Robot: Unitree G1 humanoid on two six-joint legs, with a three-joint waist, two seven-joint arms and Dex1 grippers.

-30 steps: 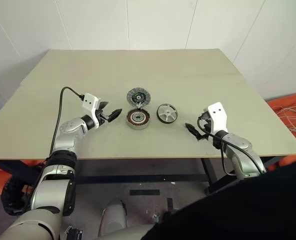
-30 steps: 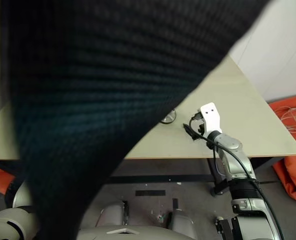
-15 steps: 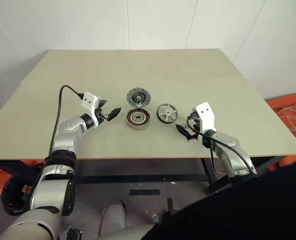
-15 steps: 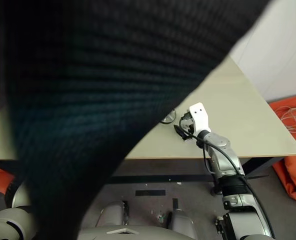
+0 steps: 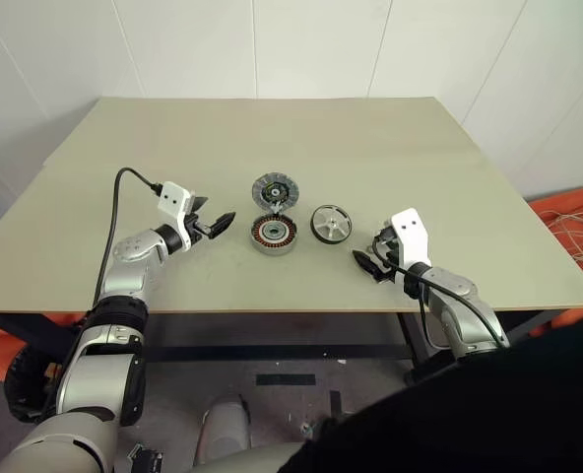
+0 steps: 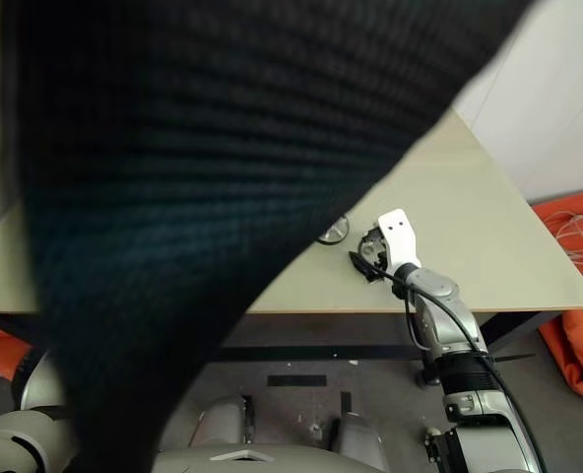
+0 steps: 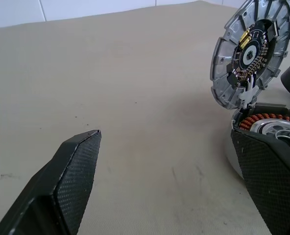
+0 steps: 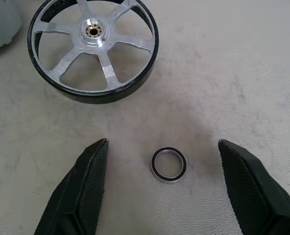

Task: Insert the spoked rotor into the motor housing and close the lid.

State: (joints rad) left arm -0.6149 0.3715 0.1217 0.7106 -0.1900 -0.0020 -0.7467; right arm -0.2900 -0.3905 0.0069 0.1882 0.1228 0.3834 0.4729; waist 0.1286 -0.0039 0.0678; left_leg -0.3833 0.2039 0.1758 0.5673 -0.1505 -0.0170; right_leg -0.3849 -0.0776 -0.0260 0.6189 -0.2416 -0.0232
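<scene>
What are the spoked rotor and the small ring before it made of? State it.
Spoked rotor: likely aluminium, going by its matte silver spokes and hub; its rim has a dark, glossy outer band. Small ring: probably steel, with a bright edge and a dark face.

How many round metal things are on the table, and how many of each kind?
Spoked rotor: 1
Motor housing with copper windings: 1
Lid, hinged up at the housing's edge: 1
Small ring on the table: 1
Total: 4

dark cloth point(image 6: 203, 197) hiding table point(image 6: 488, 246)
</scene>
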